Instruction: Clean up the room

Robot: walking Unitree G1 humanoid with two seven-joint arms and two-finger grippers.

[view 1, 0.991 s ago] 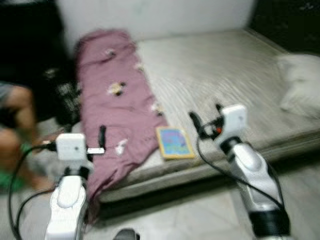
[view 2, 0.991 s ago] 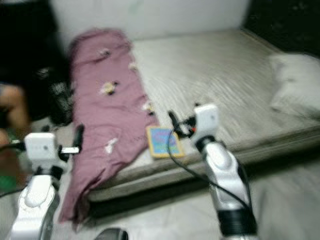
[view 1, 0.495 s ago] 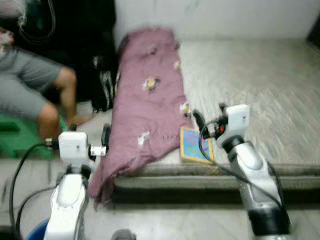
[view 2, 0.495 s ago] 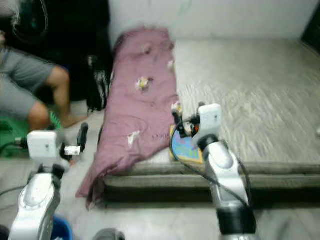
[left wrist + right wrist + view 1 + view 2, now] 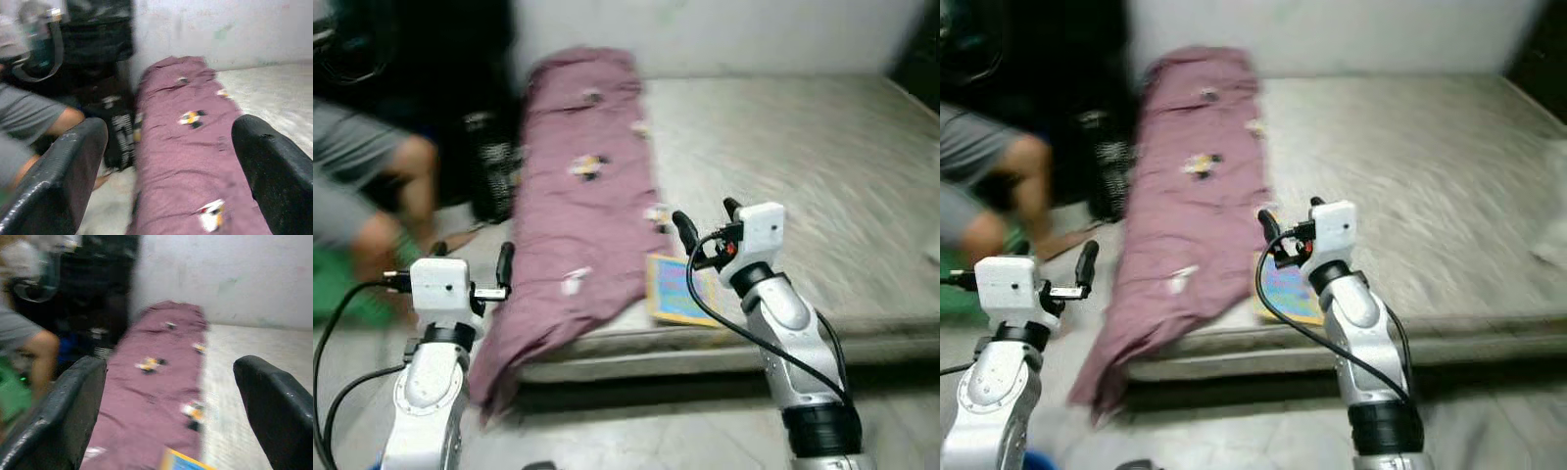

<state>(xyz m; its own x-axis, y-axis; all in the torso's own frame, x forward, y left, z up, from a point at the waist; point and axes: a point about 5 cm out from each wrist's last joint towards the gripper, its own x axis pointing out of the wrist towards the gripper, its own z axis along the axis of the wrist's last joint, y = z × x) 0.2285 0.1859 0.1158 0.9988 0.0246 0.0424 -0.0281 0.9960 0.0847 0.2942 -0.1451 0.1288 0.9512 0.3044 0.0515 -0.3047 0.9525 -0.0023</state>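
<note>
The biggest thing here is the bed (image 5: 822,157), one low mattress on the floor, pushed up to the white wall. Next biggest is one long purple blanket (image 5: 582,206) with little pictures on it. It lies down the bed's left side, and its near end hangs off the edge to the floor, so I think somebody just dropped it there. It looks like the first thing to tidy.

One person (image 5: 382,186) sits off the left side of the bed, beside some dark bags. I can see a bent leg and grey shorts.

The robot stands at the foot of the bed with two silver arms held up, as if getting ready to work. The picture is a bit blurry.

One small book with a yellow edge and a blue cover (image 5: 677,291) lies flat near the bed's front edge, touching the blanket's side. It probably needs to be put away too.

The left pincer (image 5: 505,269) hangs over the floor, just beside the drooping end of the blanket. Its fingers are wide apart and hold nothing. The right pincer (image 5: 705,227) floats over the bed, well above the book. It is spread wide too, with nothing in it. Nothing is picked up yet.
</note>
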